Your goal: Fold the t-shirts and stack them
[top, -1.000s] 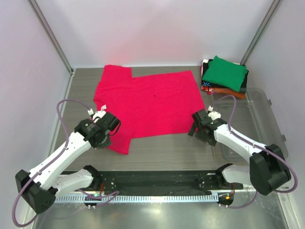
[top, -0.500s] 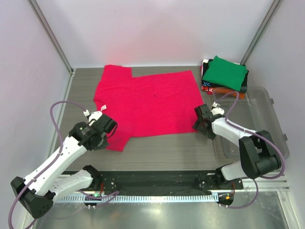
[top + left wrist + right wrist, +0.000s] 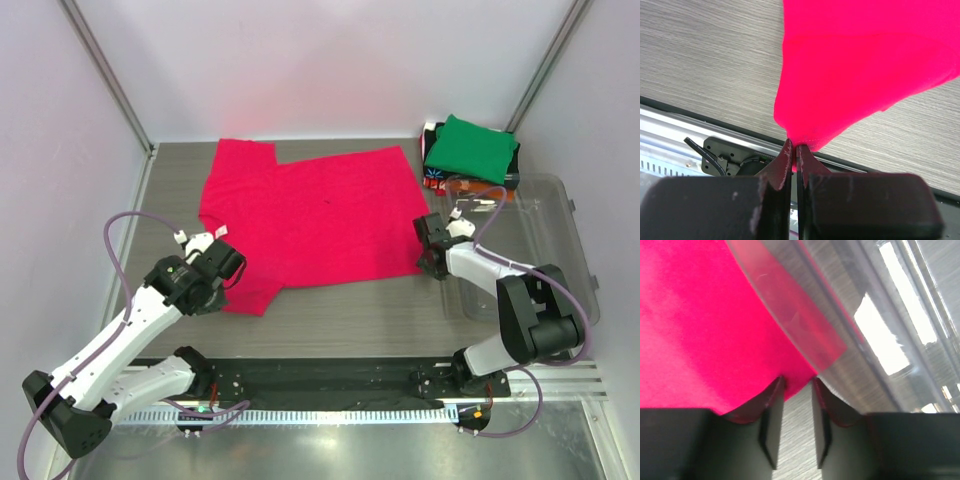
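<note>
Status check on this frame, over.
Left end effector shut on pink shirt corner. Right end effector open at shirt's edge. Clear bin rim close beside it.

Lighting brightly and evenly from overhead, throwing soft shadows on the counter (image 3: pixel 340 310); tinting the wall (image 3: pixel 300 110) pink beyond the far edge; glaring white beside the clear bin (image 3: pixel 790 315).

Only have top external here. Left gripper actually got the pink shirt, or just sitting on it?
Observer: Left wrist view: the left gripper is shut on a pinch of the pink shirt's edge.
Operator: And the right?
Observer: The right gripper is open, the shirt's corner at its fingertips, bare table showing in the gap.
Operator: Anything near it?
Observer: The clear bin's rim crosses just beyond the fingertips.
</note>
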